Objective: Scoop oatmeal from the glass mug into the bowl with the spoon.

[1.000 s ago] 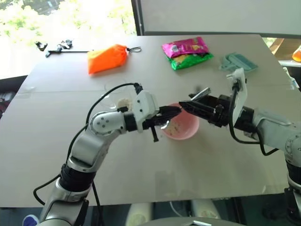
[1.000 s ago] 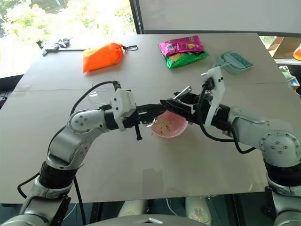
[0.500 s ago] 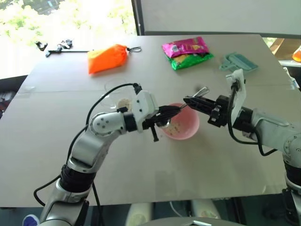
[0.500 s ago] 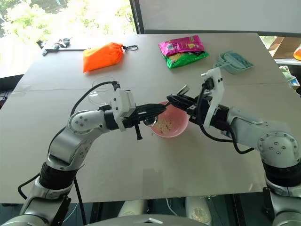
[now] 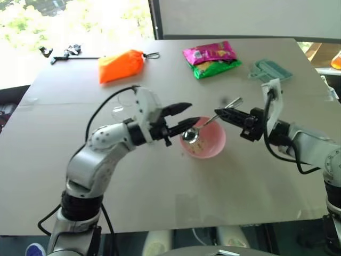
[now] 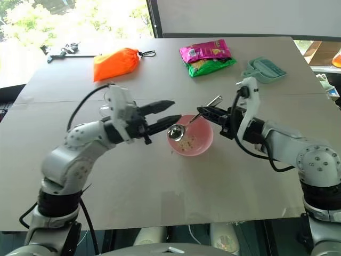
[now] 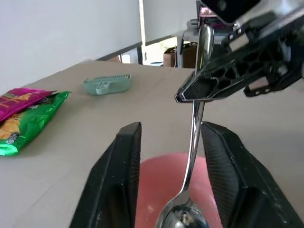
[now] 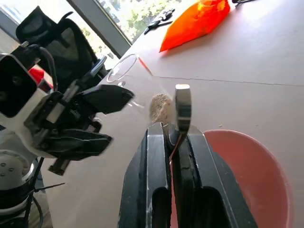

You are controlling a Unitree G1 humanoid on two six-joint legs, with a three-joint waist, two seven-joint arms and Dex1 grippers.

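Pink [image 5: 209, 53] and green snack bags [image 5: 217, 68], lettering unreadable

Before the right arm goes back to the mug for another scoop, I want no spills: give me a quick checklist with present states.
1. Right gripper shut on the spoon handle: ok.
2. Left gripper open, clear of the spoon: ok.
3. Spoon's small bowl above the bowl: ok.
4. Spoon emptied: cannot tell; a few flakes seem stuck.
5. Oatmeal already in the bowl: ok.
6. Glass mug upright, oatmeal left inside: ok, but the left arm partly covers it in the head views.
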